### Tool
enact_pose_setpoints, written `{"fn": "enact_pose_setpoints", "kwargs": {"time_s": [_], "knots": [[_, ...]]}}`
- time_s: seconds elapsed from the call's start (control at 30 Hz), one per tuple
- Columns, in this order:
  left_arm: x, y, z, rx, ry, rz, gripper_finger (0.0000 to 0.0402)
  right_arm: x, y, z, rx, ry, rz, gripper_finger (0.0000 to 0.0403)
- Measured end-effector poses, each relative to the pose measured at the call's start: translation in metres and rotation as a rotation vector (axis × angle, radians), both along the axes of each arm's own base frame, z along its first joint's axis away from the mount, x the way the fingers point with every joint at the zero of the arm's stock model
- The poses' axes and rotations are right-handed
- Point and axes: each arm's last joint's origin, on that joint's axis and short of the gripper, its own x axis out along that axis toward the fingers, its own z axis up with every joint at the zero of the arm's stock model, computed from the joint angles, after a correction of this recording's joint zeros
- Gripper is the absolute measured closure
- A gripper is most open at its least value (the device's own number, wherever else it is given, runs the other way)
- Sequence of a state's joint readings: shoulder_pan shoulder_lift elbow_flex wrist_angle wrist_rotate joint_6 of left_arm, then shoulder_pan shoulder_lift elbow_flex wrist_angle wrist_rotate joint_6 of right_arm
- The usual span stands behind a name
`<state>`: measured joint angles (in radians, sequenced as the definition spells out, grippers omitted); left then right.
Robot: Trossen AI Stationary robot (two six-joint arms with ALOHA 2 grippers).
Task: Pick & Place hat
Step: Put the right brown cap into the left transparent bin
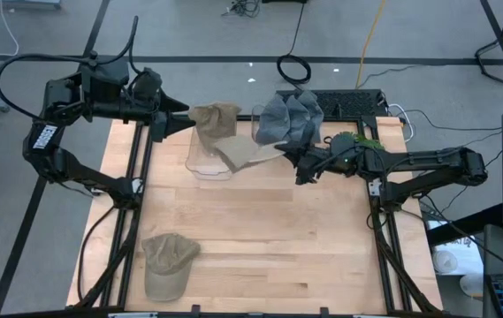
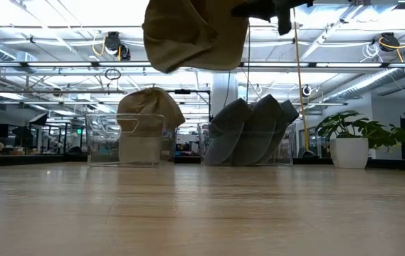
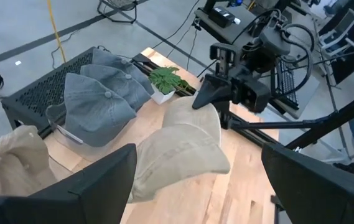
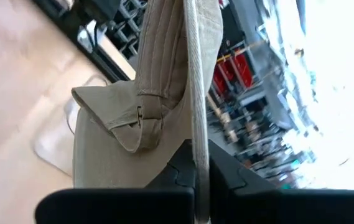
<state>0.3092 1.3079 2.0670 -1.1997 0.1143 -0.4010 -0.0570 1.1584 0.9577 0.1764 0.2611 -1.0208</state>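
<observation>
I am watching the tan hat (image 1: pixel 249 152) hanging in the air above the far middle of the table (image 1: pixel 260 247), its brim pinched edge-on in the right gripper (image 1: pixel 297 155), whose fingers are squeezed fully together on the cloth. In the right wrist view the hat (image 4: pixel 139 118) is drooping away from the fingertips, with its back strap dangling loose. It is hovering just beside and partly over the clear bin (image 1: pixel 211 157), where another tan hat (image 1: pixel 216 119) is sitting bunched up. From the low camera I am seeing the held hat (image 2: pixel 195 32) well above the tabletop and the bin (image 2: pixel 125 139) standing behind it. The left gripper (image 1: pixel 183 117) is waiting at the far left corner, its fingers spread wide and holding nothing, pointing toward that bin. Just beyond the right gripper, a row of grey hats (image 1: pixel 291 117) is standing upright in a second clear holder, with a small potted plant (image 1: pixel 354 140) near it at the table's far right edge. A third tan hat (image 1: pixel 168 263) is lying flat on the near left part of the table, well apart from both arms.
</observation>
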Motion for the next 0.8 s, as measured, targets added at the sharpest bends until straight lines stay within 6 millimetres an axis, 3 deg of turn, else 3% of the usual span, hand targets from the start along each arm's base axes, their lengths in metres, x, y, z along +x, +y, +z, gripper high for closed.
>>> {"fn": "enact_pose_setpoints", "kwargs": {"time_s": [0.37, 0.8], "knots": [[0.0, 0.001, 0.0, -0.168, -0.033, 0.118, 0.005, 0.0, 0.0, 0.023, -0.353, -0.127, -0.007, 0.0403], [-0.003, 0.008, 0.0, -0.494, -0.105, 0.29, 0.005, -0.003, 0.0, 0.034, -0.566, -0.157, -0.038, 0.0403]]}}
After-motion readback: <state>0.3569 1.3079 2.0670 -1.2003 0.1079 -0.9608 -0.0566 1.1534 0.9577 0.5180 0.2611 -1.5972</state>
